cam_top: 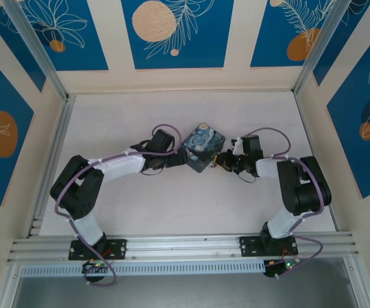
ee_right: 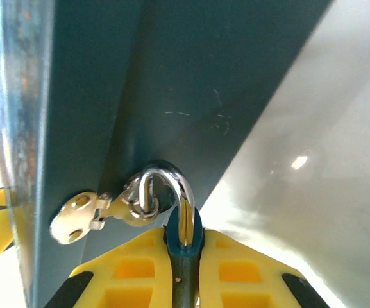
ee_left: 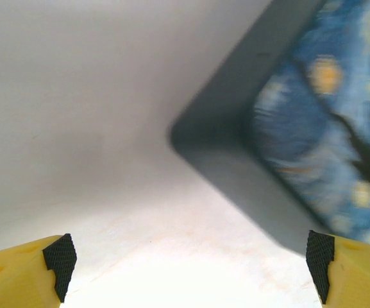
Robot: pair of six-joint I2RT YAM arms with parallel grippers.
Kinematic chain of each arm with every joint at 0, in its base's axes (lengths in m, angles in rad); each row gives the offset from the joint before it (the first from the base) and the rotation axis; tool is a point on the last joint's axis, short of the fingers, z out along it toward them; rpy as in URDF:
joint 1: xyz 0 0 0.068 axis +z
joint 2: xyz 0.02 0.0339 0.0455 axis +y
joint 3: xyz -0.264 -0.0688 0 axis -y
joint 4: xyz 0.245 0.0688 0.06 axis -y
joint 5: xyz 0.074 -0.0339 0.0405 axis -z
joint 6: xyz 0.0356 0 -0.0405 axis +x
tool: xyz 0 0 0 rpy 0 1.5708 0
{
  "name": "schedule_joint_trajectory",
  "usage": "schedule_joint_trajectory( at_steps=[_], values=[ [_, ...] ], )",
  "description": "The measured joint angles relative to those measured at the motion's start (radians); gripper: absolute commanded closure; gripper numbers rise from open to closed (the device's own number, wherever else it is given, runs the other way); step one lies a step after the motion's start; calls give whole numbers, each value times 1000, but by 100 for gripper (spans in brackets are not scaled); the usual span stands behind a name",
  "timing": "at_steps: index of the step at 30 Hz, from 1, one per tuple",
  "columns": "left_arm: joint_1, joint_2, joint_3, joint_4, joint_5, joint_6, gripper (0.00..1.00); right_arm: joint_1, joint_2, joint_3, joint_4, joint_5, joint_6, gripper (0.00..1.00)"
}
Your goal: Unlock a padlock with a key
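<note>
The padlock (ee_right: pixel 183 239) has a dark bluish body and a shiny shackle (ee_right: pixel 185 196) hooked through a small ring on the metal latch (ee_right: pixel 82 219) of the blue painted tin (ee_right: pixel 172 83). My right gripper (ee_right: pixel 183 263) is shut on the padlock's body, yellow fingers pressed to both its sides, at the tin's right edge (cam_top: pixel 218 161). At the tin's left corner my left gripper (cam_top: pixel 179 158) is open with nothing between its black pads (ee_left: pixel 59 256), and the tin's corner (ee_left: pixel 191 138) lies just ahead of it. The key is out of view.
The tin (cam_top: pixel 203 147) lies in the middle of the white table (cam_top: pixel 172 205), between the two arms. Blue patterned walls and metal rails (cam_top: pixel 50 167) surround the table. Purple cables (cam_top: pixel 261 133) run along both arms.
</note>
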Motion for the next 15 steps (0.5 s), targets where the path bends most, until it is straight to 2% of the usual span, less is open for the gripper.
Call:
schedule_joint_trajectory(
  at_steps=[10,13,15],
  values=[
    [11,37,43,-162,-10,51,7,-2,-40,-35,-61,64,0,100],
    [13,37,64,-166,-7,61,7,-2,-47,-37,-71,73,6,83],
    [13,37,71,-167,-3,64,7,-2,-62,-45,-80,81,24,67]
  ],
)
